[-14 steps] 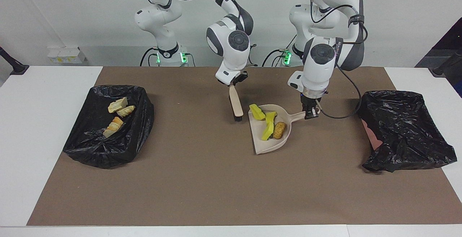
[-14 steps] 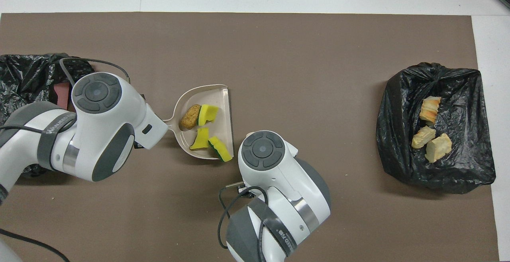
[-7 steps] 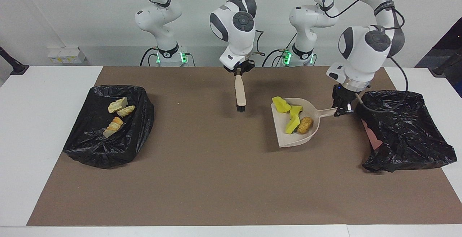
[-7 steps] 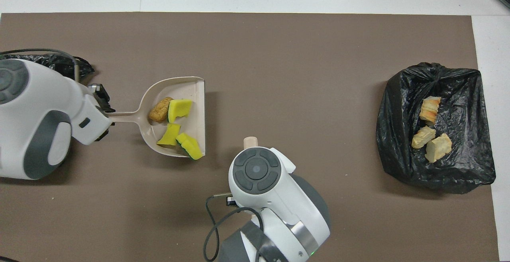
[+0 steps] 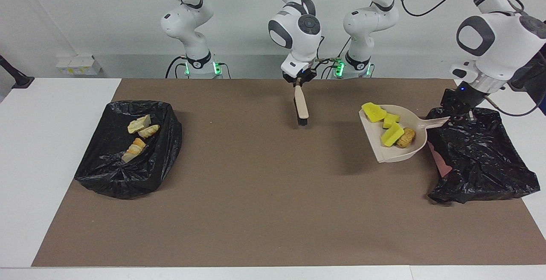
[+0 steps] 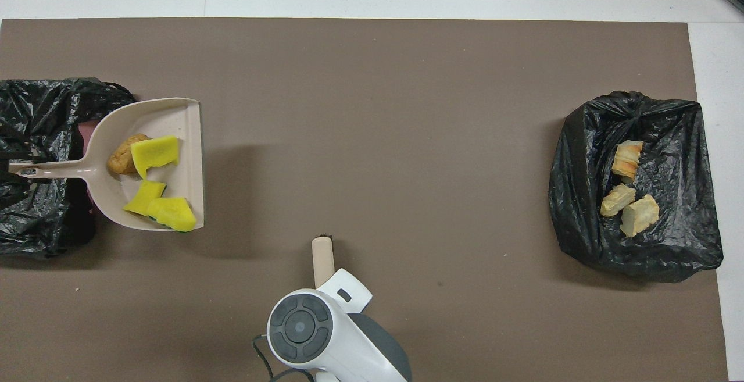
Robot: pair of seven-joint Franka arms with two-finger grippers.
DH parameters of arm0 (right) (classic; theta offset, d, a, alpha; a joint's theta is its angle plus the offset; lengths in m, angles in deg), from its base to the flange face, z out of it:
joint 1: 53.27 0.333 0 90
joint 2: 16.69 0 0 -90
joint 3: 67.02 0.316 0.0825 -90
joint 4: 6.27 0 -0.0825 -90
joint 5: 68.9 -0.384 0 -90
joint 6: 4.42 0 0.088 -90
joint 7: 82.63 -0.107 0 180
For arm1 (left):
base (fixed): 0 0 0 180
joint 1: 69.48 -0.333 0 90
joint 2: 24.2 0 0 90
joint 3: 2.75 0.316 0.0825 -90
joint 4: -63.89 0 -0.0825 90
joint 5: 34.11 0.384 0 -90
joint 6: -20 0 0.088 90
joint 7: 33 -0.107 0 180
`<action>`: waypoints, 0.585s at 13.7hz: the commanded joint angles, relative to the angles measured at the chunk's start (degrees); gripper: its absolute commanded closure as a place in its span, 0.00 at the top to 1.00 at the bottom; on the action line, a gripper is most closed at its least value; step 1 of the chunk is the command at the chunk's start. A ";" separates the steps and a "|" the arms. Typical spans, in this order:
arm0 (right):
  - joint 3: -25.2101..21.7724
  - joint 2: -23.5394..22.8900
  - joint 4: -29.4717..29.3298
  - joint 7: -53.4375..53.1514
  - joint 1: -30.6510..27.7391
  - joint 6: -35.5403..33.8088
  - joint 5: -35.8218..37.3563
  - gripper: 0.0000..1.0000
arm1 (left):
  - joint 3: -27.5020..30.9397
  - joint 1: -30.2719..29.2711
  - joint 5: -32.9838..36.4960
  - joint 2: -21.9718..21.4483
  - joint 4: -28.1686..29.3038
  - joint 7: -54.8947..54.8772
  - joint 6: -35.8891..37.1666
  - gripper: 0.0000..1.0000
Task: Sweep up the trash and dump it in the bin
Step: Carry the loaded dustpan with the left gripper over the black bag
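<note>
A: Where is the trash?

B: Split in two. Three yellow sponges [image 5: 377,112] and the brown bun-like lump [image 5: 405,137] lie in the beige dustpan [image 5: 394,154], which hangs in the air, tilted, beside the black-lined bin [image 5: 482,156] at the left arm's end of the table — its handle reaches over that bin's rim. The three pastry pieces [image 5: 138,124] lie inside the other black-lined bin [image 5: 128,177], at the right arm's end.

A: And the left gripper?

B: The left gripper [image 5: 455,108] is over the rim of its bin, clenched on the end of the dustpan's handle.

A: The right one?

B: The right gripper [image 5: 300,82] is over the brown mat [image 5: 256,212], midway between the two bins and toward the robots' edge, clamped on the handle of the brush [image 5: 301,107] — the brush is held roughly level above the mat, with its dark-bristled end pointing away from that edge
</note>
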 commanded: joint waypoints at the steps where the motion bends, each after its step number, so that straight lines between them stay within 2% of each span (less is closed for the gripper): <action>1: 0.17 0.69 3.91 -1.29 0.21 4.92 -0.82 0.00 | -0.65 -7.64 -3.05 0.86 -3.47 -4.50 3.55 0.00; 6: 0.17 -1.77 4.01 -1.46 0.04 7.66 -2.67 0.00 | -0.39 -16.70 -3.14 5.25 -12.61 -6.00 5.67 0.00; 7: 0.17 -1.95 3.57 -1.38 -0.14 7.22 -2.67 0.57 | -0.30 -18.11 -2.97 6.91 -15.06 -6.09 6.54 0.00; 8: 0.17 -2.04 2.96 -1.38 -0.14 7.04 -2.58 1.00 | -0.30 -18.56 -1.83 8.32 -18.48 -6.44 6.72 0.00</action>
